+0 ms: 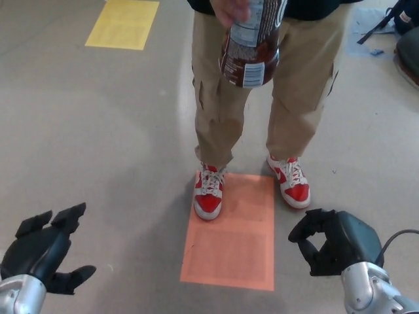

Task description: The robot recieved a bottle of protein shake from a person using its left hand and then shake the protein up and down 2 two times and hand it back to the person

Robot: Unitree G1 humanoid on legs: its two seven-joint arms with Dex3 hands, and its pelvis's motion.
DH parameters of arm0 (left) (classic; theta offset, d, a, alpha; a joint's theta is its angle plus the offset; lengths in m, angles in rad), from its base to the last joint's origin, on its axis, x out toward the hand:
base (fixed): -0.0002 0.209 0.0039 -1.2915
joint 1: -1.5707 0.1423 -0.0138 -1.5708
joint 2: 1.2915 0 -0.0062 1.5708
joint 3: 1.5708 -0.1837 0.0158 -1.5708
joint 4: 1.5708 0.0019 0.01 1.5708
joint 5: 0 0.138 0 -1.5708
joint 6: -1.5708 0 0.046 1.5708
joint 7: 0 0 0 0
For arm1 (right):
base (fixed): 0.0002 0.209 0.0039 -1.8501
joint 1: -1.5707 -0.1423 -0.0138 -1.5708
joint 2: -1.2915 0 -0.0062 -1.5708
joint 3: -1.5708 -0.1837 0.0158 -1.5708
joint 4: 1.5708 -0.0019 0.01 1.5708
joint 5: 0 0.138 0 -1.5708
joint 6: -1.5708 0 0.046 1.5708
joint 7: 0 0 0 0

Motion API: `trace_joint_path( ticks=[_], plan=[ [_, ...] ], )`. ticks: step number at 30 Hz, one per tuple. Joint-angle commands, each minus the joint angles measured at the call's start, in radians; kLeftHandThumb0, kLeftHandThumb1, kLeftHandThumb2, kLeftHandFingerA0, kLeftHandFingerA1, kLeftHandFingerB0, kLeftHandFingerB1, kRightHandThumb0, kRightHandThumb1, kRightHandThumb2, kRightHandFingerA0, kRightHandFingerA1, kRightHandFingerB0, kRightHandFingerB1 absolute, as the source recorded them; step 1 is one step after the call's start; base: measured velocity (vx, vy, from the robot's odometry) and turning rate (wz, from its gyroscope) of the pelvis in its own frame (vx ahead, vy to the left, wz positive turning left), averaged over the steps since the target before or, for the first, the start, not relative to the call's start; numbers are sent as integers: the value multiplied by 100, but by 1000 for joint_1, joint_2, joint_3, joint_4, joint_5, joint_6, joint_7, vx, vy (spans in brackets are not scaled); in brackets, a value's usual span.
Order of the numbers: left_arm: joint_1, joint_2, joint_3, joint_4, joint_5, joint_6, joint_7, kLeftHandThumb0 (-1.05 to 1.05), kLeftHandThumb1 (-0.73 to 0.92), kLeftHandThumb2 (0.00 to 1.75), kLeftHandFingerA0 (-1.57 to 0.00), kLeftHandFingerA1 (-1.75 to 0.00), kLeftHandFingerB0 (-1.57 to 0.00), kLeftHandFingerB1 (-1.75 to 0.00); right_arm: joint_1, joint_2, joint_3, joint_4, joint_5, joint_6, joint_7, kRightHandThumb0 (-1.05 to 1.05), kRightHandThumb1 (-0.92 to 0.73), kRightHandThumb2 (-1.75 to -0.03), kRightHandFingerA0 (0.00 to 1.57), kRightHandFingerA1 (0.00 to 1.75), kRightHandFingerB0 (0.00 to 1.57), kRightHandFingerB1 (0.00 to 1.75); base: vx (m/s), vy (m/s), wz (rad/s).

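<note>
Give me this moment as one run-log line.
phase: before handover | brown plastic protein shake bottle: held by person's hand | left hand: open, empty, low | right hand: curled, empty
</note>
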Motion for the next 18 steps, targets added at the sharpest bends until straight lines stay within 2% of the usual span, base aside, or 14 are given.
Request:
trace_joint_path(
  ticks=[1, 8, 9, 10, 11, 15, 18],
  plan=[
    [-10, -16, 99, 26, -54, -94, -31, -46, 44, 78, -26, -46, 0, -22, -23, -17, -12, 4, 21, 16, 24, -43, -46, -117, 102, 95, 95, 82, 0, 0, 0],
    [-15, -32, 180, 45, -55, -106, -85, -45, 42, 77, -24, -46, 0, -23, -27, -25, -1, 6, 12, 11, 43, -44, -47, -118, 96, 91, 94, 85, 0, 0, 0],
    [-15, -31, 186, 44, -55, -113, -80, -39, 57, 57, -31, -34, -1, -24, -32, -25, 0, 6, 12, 12, 48, -43, -45, -121, 94, 81, 98, 77, 0, 0, 0],
    [-14, -30, 190, 43, -52, -119, -71, -39, 57, 57, -31, -34, -1, -24, -35, -25, -1, 6, 13, 11, 51, -43, -45, -121, 94, 81, 98, 77, 0, 0, 0],
    [6, -43, 212, 38, -55, -135, 15, -38, 48, 63, -31, -39, -9, -27, -35, -26, -2, 5, 16, 12, 63, -43, -46, -118, 92, 78, 98, 75, 0, 0, 0],
    [-1, -54, 242, 41, -53, -135, 31, -34, 50, 62, -32, -38, -9, -27, -49, -30, -4, 6, 18, 15, 73, -47, -49, -116, 90, 75, 98, 74, 0, 0, 0],
    [0, -52, 236, 40, -31, -136, 42, -31, 52, 61, -35, -38, -9, -28, -49, -29, 2, 6, 10, 17, 60, -46, -50, -113, 94, 76, 99, 74, 0, 0, 0]
  ],
)
